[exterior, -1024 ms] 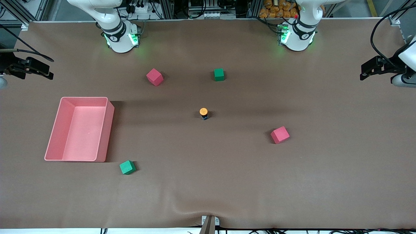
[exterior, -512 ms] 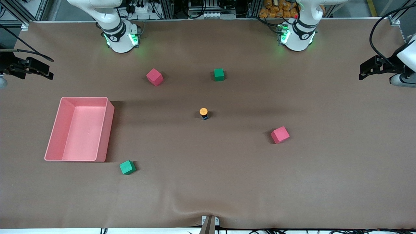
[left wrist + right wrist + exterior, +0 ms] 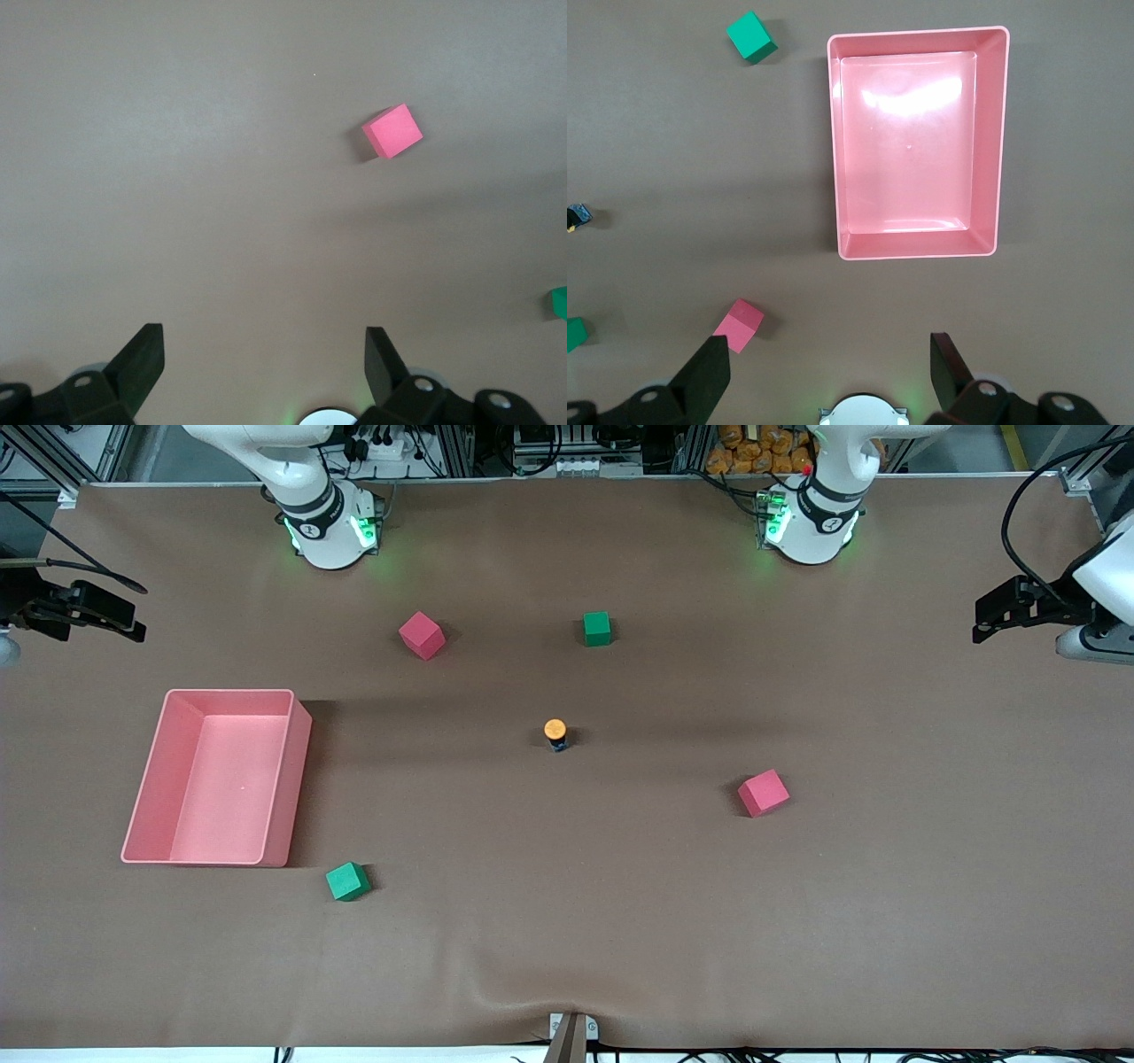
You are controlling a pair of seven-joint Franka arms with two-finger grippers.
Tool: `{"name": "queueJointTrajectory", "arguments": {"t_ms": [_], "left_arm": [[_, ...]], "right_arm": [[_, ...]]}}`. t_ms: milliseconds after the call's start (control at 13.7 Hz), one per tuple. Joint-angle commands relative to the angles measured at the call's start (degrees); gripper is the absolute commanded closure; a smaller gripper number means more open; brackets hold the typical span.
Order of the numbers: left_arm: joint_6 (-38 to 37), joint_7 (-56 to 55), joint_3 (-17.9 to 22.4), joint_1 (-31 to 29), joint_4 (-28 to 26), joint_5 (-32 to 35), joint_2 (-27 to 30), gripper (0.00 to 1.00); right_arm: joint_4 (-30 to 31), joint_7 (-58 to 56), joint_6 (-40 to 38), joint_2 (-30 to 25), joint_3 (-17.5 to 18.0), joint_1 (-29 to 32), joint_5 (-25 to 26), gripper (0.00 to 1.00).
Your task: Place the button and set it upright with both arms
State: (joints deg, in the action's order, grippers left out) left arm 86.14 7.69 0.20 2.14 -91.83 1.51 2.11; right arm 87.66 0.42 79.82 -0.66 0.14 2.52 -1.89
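Lying on its side mid-tabletop (image 3: 620,921), the tiny cylindrical button (image 3: 555,733) with its round orange cap and dark body sat apart from the red and green foam cubes. The left tool (image 3: 264,354) hung empty with fingers spread wide over the left arm's end, near a red cube (image 3: 392,130). The right tool (image 3: 829,365) hung likewise over the pink plastic tray (image 3: 992,142).

arms (image 3: 310,487): white, black bands | bases: green lights | fingers (image 3: 142,359): black

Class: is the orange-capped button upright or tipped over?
Tipped over: the button shows its round orange cap at one end, its dark body at the other.
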Motion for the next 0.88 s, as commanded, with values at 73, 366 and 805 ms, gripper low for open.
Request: {"name": "queueJointTrajectory", "arguments": {"t_ms": [73, 366, 805], "left_arm": [[-0.27, -0.13, 0.50, 0.67, 1.21, 0.95, -0.44, 0.00], [-0.18, -0.39, 0.42, 0.59, 1.30, 0.59, -0.52, 0.00], [-0.18, -1.09, 0.33, 0.76, 4.90, 0.95, -3.34, 0.00]], "right_arm": [[0.40, 0.72, -0.10, -0.49, -0.05, 0.03, -1.19, 0.00], [0.40, 0.72, -0.10, -0.49, -0.05, 0.03, -1.19, 0.00], [0.49, 0.63, -0.19, -0.49, -0.14, 0.03, -1.19, 0.00]]}}
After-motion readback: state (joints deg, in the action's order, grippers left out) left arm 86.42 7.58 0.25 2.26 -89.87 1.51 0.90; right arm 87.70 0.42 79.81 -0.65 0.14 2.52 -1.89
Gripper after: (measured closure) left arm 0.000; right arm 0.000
